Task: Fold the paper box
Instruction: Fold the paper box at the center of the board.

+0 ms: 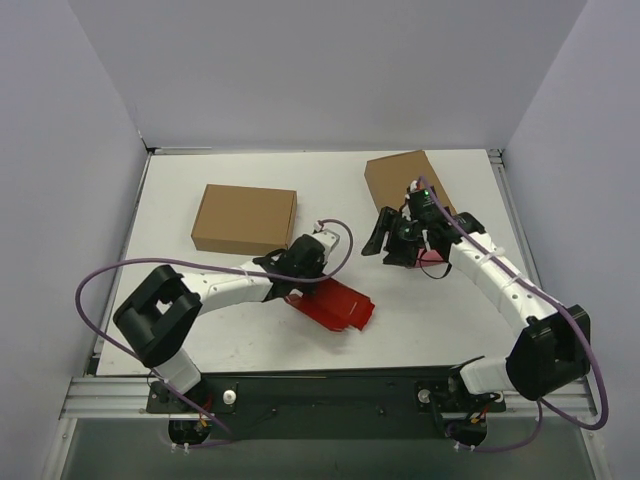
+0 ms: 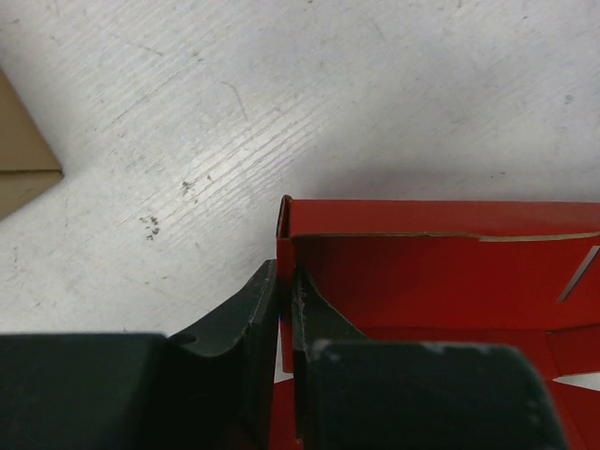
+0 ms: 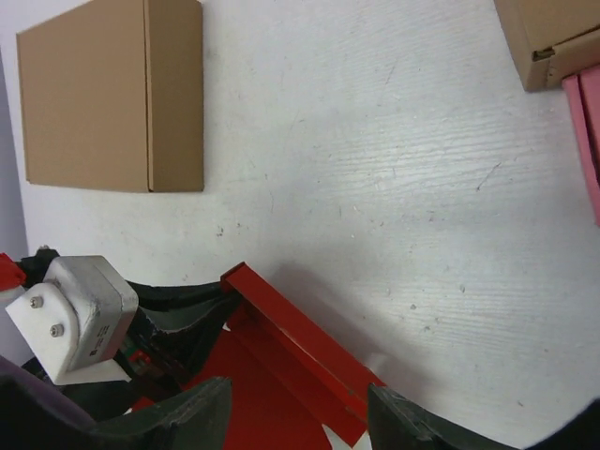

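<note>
White tabletop (image 1: 420, 320) carries everything, with both claws working over its middle. Plain brown cardboard comes next in size: the wider brown box (image 1: 243, 218) lies closed and flat just beyond the left claw (image 1: 296, 285), on that claw's left side, and in the right wrist view it fills the upper left corner (image 3: 112, 94). A second brown box (image 1: 400, 178) sits just behind the right claw (image 1: 388, 243), tilted at an angle to the table edge.

The red paper box (image 1: 335, 305) lies on the table to the right of the left claw, reaching towards the arm bases, well apart from both brown boxes and off to the near left of the right claw. It is only partly shaped: a long side wall stands up along one edge (image 2: 422, 272), while the rest spreads low on the table.

A small pink box (image 1: 432, 258) rests right beside the right claw, mostly hidden by that arm; its edge shows at the far right of the wrist view (image 3: 586, 131).

The left claw (image 2: 286, 309) is clamped on the corner end of the red wall, one finger on each face. The right claw stands spread wide, holding nothing, its fingers (image 3: 178, 417) apart above the table
</note>
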You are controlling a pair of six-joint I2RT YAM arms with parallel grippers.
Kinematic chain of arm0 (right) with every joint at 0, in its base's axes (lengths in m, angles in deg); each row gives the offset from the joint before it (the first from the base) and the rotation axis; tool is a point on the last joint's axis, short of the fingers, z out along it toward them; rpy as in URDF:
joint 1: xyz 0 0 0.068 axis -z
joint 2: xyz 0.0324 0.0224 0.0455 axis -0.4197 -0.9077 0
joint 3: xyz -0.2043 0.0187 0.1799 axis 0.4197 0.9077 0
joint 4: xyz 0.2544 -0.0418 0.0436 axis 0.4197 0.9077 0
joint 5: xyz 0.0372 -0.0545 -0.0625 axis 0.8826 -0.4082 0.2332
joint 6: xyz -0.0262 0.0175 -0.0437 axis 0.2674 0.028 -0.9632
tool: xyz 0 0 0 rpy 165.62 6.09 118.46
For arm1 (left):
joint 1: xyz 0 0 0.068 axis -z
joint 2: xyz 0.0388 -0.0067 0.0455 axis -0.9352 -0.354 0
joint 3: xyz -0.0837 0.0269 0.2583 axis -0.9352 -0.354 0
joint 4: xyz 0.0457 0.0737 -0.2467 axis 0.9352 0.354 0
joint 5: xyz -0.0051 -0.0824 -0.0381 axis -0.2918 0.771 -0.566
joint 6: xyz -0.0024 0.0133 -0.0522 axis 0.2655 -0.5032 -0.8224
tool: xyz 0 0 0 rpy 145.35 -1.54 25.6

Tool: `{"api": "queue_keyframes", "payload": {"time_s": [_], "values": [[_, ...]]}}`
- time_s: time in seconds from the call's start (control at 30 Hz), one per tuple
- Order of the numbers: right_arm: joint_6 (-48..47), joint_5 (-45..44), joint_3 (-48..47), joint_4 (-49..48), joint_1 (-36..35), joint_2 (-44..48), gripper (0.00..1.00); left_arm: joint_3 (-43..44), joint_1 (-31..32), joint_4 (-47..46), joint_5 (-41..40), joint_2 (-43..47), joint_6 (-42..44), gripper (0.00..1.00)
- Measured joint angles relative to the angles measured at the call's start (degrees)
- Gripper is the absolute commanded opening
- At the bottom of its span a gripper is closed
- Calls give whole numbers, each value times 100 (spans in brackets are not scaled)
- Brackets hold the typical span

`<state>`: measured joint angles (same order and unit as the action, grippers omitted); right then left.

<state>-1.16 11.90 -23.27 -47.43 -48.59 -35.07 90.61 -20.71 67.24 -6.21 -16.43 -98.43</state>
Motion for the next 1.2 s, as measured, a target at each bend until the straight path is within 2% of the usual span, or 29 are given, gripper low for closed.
{"api": "queue_keyframes", "payload": {"time_s": [0.13,0.33,0.67,1.2], "values": [[597,354,-9,-42,131,-81,55,0,-107,162,-142,52,-74,5],[955,791,-24,-114,125,-660,54,0,-208,205,-310,127,-164,5],[925,1075,-166,-175,125,-1386,51,2,-267,197,-457,358,-160,5],[833,1307,-448,-138,-122,-1829,50,2,-280,197,-621,479,-184,5]]}}
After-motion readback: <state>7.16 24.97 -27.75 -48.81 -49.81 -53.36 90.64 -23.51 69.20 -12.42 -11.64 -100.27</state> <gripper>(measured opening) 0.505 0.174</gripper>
